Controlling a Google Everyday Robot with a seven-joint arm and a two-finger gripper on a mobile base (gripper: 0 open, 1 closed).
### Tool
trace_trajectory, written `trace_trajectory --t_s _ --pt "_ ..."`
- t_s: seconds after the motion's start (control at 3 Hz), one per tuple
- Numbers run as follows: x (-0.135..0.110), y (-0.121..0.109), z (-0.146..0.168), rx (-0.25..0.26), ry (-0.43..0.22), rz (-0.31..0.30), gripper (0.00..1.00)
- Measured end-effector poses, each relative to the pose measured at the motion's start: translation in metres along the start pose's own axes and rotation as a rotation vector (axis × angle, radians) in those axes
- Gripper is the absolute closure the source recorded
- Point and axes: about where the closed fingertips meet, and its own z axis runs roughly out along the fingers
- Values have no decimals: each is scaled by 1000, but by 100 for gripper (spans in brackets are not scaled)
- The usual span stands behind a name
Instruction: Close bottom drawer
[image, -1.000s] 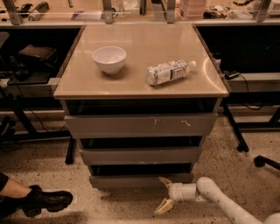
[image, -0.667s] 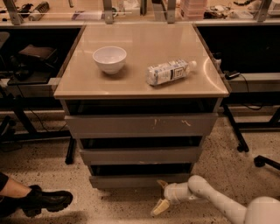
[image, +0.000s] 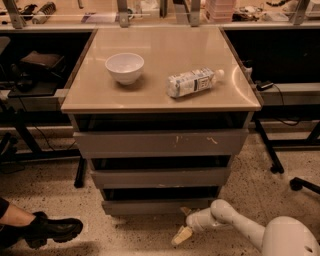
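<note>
I see my tool low near the floor, fingers spread wide, holding nothing. The bottom drawer sits just above it, upper finger close to its front.

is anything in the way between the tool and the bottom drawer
Nothing visible. The tool sits low, right in front of the bottom drawer, toward its right end, with no object between them. I cannot tell whether it touches the drawer.
</note>
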Motion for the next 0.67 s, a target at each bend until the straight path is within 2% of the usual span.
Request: trace_trajectory --t_s 0.33,0.67 --pt "-10 -18 4 -15 -32 11 0" --pt "-10 -17 4 -16 -35 11 0"
